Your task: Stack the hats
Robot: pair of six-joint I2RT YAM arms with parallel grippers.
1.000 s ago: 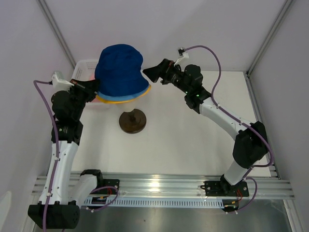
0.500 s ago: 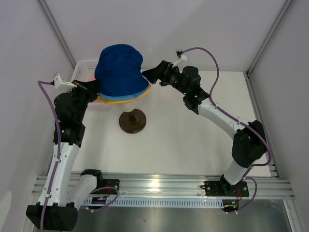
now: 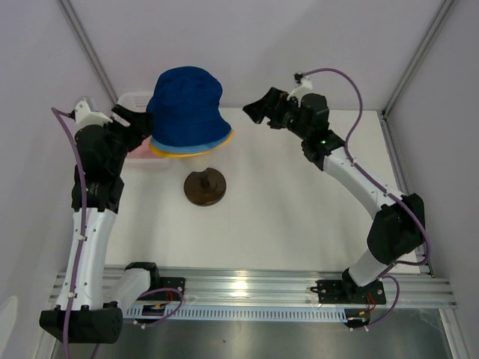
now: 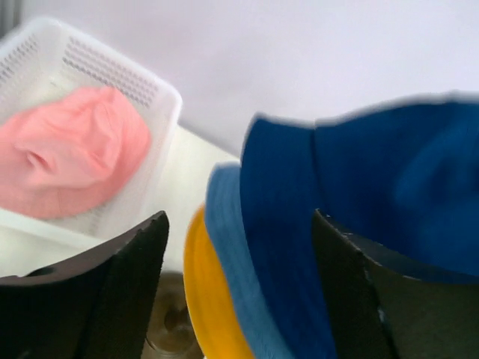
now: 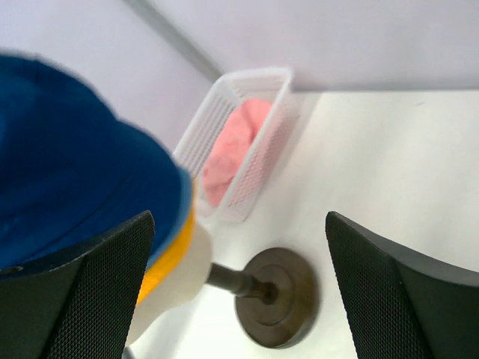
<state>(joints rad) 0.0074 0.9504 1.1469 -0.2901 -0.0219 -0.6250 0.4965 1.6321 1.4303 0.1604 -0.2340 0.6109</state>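
Three hats sit stacked on the cream mannequin head (image 5: 176, 284): the dark navy hat (image 3: 187, 105) on top, the light blue brim (image 3: 196, 150) under it, and the yellow brim (image 3: 159, 151) lowest. The pale pink hat (image 4: 71, 161) lies in the white basket (image 4: 112, 71). My left gripper (image 3: 138, 120) is open at the stack's left edge, with the brims (image 4: 232, 254) showing between its fingers. My right gripper (image 3: 251, 112) is open to the right of the stack, apart from it, with nothing between its fingers.
The head's dark brown round base (image 3: 206, 187) stands on the white table in front of the stack, joined to the head by a thin post (image 5: 232, 278). The basket (image 3: 131, 101) sits at the back left, against the wall. White walls close in the table.
My left gripper has opened and let go of the stack's brim. My right arm has drawn back to the right, away from the hats. The stack has stayed in place.
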